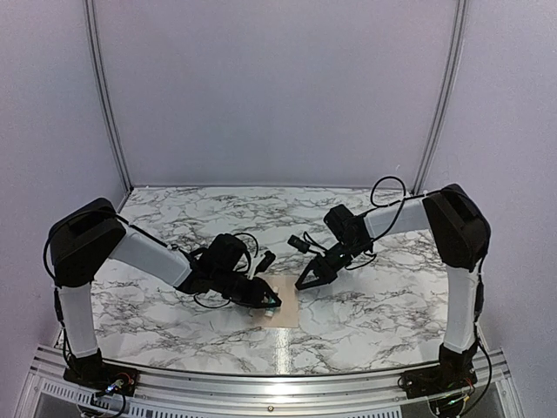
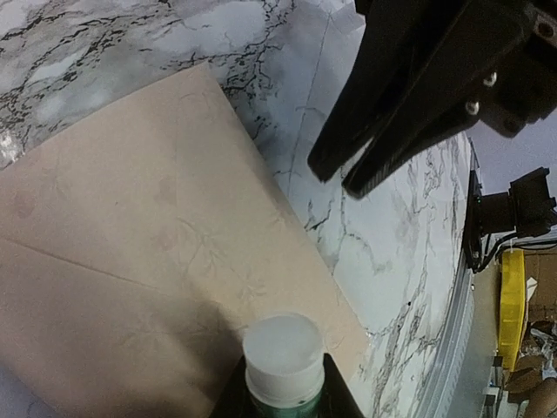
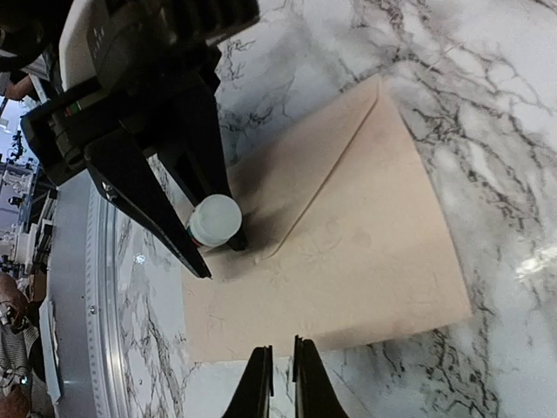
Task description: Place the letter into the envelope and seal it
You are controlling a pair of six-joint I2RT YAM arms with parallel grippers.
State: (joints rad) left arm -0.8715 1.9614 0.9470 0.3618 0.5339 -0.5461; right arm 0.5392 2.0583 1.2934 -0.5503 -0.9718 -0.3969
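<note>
Mid-frame in the right wrist view, a glue stick [image 3: 215, 219] is clamped by left jaws over the envelope [image 3: 348, 235], right jaws closed, empty; letter unseen, sealing judged underway.

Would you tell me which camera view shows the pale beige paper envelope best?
The right wrist view: the pale beige paper envelope lies almost whole there, diagonal fold lines visible. The left wrist view crops it close; the top view shows a small patch, partly behind the left gripper.

Soft even light, mild glare on table [image 3: 531, 261], blurry near foreground
</note>
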